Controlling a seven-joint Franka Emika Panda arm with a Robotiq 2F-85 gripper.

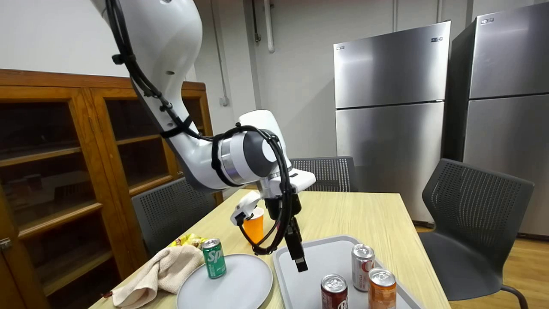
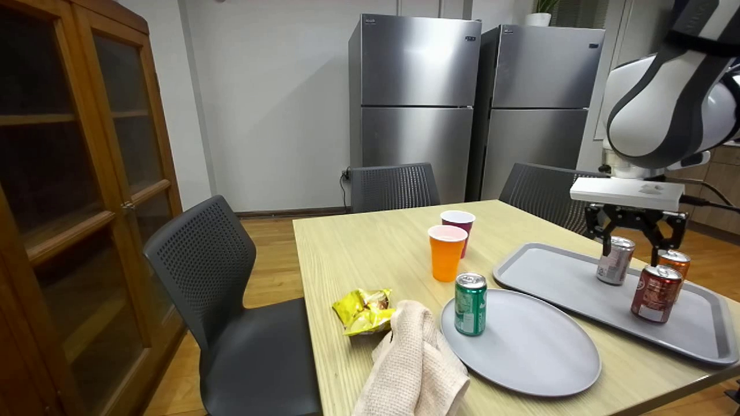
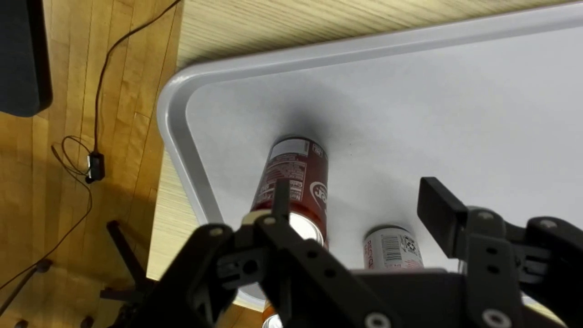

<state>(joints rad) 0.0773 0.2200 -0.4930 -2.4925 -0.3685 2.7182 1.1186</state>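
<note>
In an exterior view, a plate [image 2: 532,346] bearing a soda can [image 2: 470,306] lay left of a tray [image 2: 549,271] and right of a cloth [image 2: 413,364]. Behind the soda can stood a near cup [image 2: 446,257], then a far cup [image 2: 461,222]; a packet [image 2: 364,312] lay behind the cloth. There the gripper [image 2: 631,254] hung over the tray, which held a left can [image 2: 615,263], front can [image 2: 656,297] and right can [image 2: 677,261].

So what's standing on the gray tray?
Three upright cans: a dark red can, a silver can and an orange can. The tray surface directly beneath them is covered and can't be seen.
</note>
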